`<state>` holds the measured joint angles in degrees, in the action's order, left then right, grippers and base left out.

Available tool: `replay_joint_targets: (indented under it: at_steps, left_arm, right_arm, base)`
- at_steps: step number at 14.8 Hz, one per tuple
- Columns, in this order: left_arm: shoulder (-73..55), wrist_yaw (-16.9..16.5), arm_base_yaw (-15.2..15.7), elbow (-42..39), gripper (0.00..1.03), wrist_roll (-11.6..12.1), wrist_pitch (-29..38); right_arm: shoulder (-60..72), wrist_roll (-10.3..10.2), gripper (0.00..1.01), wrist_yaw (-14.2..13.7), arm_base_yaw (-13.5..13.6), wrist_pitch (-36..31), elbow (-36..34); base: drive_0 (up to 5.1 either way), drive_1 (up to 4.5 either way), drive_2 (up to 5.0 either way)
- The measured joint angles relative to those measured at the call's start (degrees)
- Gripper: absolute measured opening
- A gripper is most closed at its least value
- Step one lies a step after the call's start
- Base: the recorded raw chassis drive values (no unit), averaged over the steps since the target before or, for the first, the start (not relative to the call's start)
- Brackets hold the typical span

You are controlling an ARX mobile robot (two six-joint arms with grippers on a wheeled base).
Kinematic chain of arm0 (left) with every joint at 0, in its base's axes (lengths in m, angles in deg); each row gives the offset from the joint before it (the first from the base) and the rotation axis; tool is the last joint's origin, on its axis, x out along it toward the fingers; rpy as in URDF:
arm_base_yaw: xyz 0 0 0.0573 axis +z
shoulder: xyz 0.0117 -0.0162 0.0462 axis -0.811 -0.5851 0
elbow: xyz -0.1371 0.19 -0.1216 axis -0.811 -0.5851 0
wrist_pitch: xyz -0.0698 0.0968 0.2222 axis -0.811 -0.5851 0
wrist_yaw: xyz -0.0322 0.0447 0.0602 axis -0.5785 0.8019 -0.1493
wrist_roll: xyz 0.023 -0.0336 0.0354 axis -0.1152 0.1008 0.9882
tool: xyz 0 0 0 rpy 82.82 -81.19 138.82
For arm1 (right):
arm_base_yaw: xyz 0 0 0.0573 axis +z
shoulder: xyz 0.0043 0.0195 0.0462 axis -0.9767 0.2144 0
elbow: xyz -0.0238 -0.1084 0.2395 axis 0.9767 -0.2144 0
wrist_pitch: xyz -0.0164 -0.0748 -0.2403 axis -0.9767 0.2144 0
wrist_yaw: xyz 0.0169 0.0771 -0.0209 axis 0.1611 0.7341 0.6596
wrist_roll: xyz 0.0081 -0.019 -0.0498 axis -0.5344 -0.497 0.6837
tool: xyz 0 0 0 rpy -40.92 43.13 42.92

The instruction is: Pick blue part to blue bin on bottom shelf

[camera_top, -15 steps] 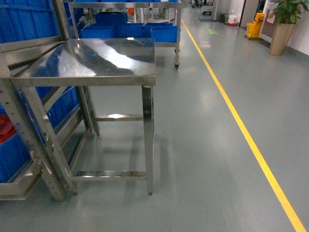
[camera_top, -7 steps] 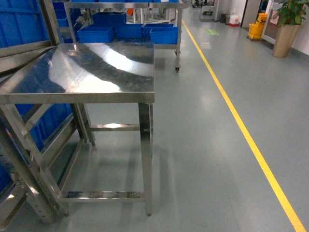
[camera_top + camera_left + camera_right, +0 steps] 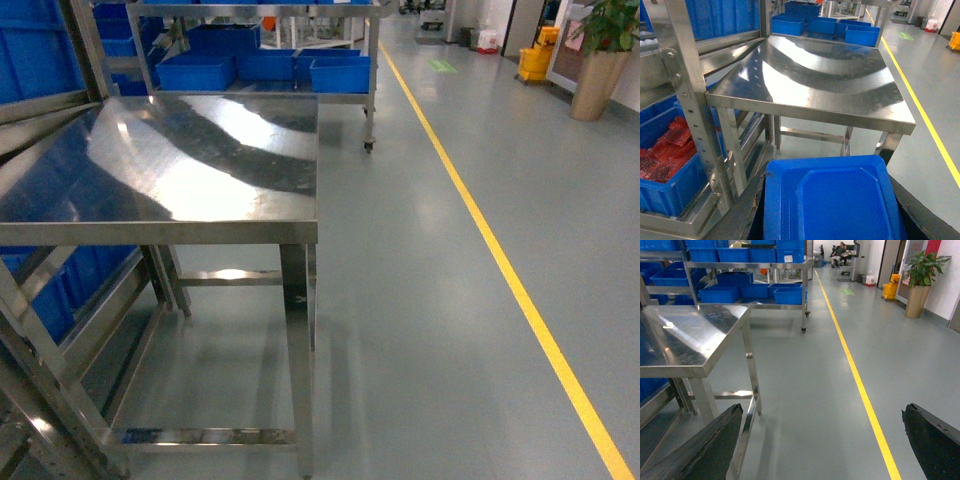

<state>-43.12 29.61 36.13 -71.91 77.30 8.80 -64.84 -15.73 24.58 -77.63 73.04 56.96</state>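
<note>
A blue part (image 3: 835, 205), a flat blue plastic tray with a raised middle, fills the bottom of the left wrist view. My left gripper (image 3: 827, 177) is shut on it, with a black finger along each side. At the lower left of that view a low steel rack level (image 3: 687, 216) carries a blue bin (image 3: 670, 185) holding red pieces. In the head view only a strip of blue bin (image 3: 55, 300) shows behind the rack posts, and neither gripper appears there. My right gripper (image 3: 822, 410) stands open over bare floor with nothing between its fingers.
A flat-topped steel table (image 3: 200, 170) stands directly ahead, beside the perforated rack post (image 3: 687, 95). A wheeled steel cart with several blue bins (image 3: 265, 68) is behind it. A yellow floor line (image 3: 500, 260) runs along the aisle on the right, past a potted plant (image 3: 597, 75).
The head view has moved forward and closer to the steel table. The rack and its blue bins have slid toward the left edge. The table top now fills more of the view.
</note>
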Motion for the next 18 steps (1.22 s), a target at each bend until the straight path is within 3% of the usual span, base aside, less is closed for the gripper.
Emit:
replay_joint_targets:
  at_steps: [18]
  left_arm:
    - [-0.1,0.0,0.0,0.0,0.44,0.0,-0.2]
  right_arm:
    - [0.0,0.0,0.98,0.0,0.0,-0.1,0.0]
  base:
    - [-4.8,2.23,2.8]
